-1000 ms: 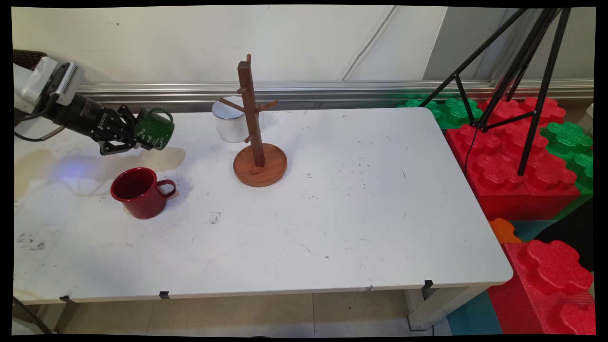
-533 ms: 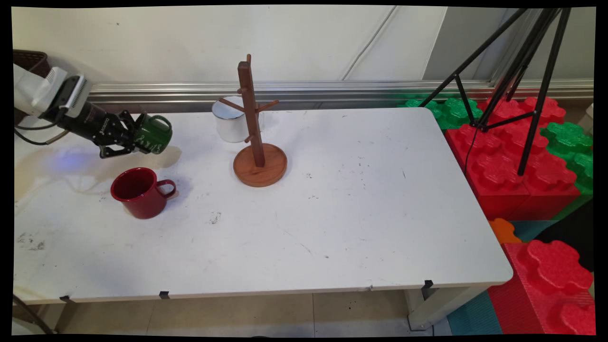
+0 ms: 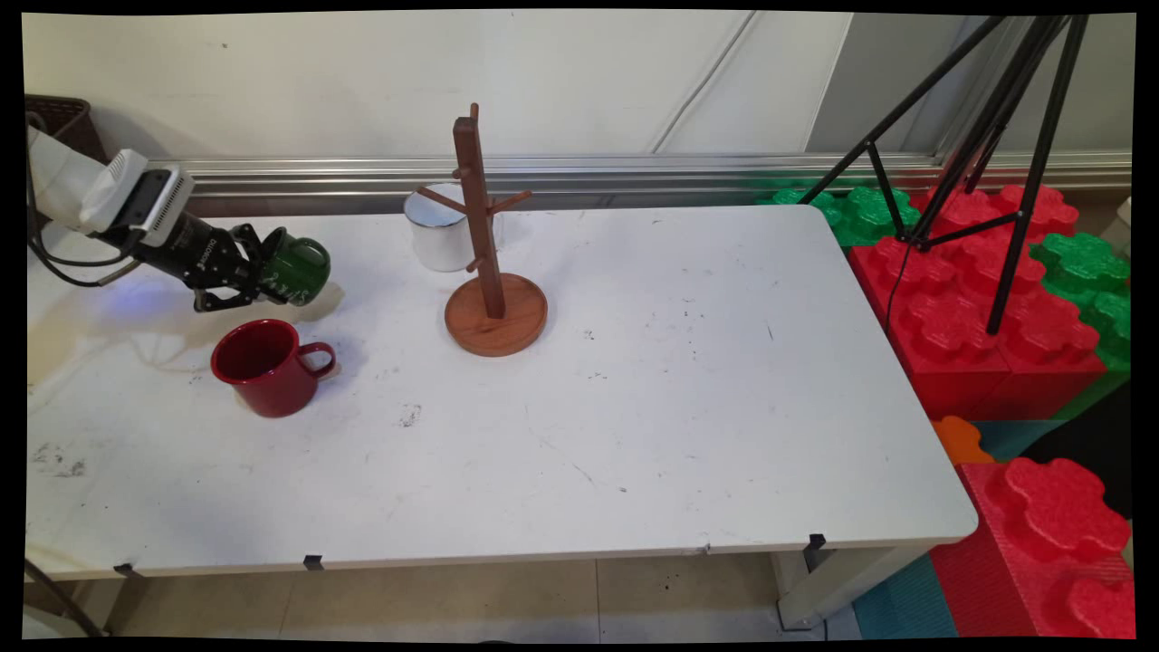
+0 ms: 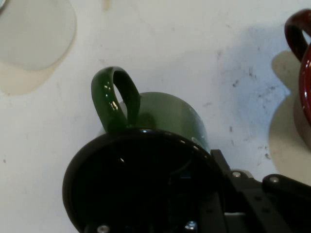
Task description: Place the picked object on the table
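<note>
Claw point(image 3: 263, 276) clamped on green mug point(image 3: 297, 270), tipped sideways low over counter point(image 3: 634, 407), red mug point(image 3: 264, 367) near at six o'clock.

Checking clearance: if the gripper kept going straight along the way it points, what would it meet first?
Likely the white table: the gripper, shut on the green mug, points mostly down and slightly rightward. The mug would land first, well short of the wooden mug tree. Depth is uncertain.
</note>
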